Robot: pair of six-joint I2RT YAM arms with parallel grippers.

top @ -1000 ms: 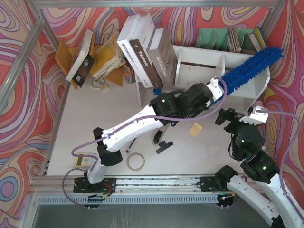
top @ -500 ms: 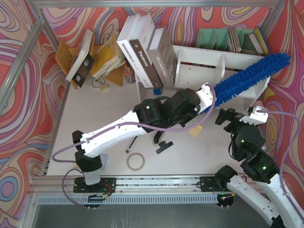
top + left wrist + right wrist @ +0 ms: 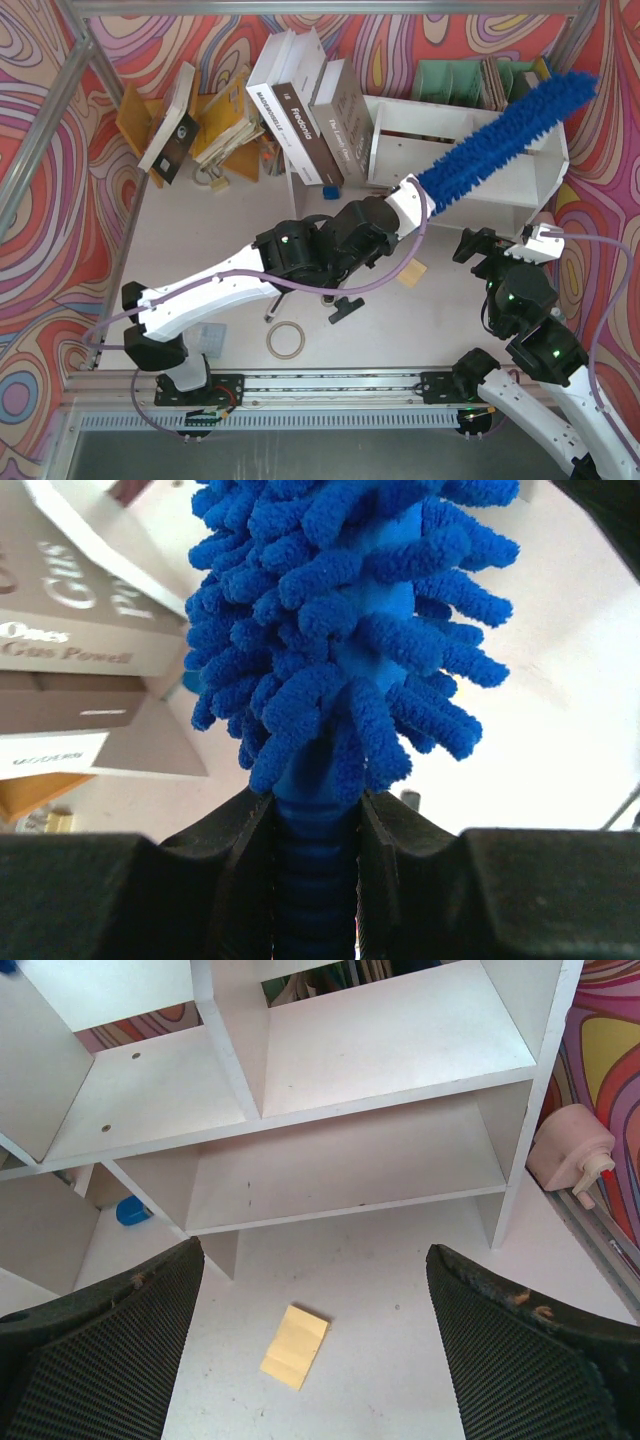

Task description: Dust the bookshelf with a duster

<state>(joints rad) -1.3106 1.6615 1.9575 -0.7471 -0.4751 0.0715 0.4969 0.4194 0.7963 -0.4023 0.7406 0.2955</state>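
Observation:
The duster [image 3: 505,135], long and shaggy blue, lies slanted across the top of the white bookshelf [image 3: 405,125], its tip near the shelf's far right corner. My left gripper [image 3: 413,197] is shut on its ribbed blue handle just off the shelf's front left. In the left wrist view the black jaws of this gripper [image 3: 315,825] pinch the handle, with the duster's strands [image 3: 340,620] filling the view above. My right gripper [image 3: 508,240] hangs open in front of the shelf's right half. The right wrist view shows its fingers [image 3: 312,1260] spread wide and empty before the bookshelf's tiers [image 3: 350,1160].
Leaning books [image 3: 300,110] crowd the back left beside the shelf, and a green file organiser [image 3: 455,80] stands behind it. A yellow pad [image 3: 295,1345], a tape ring [image 3: 285,340] and a small black tool [image 3: 345,305] lie on the table. A pink object [image 3: 570,1150] sits right of the shelf.
My left gripper has drawn back to the left, dragging the duster across the shelf top, and its tip has swung toward the back. The right arm has not moved.

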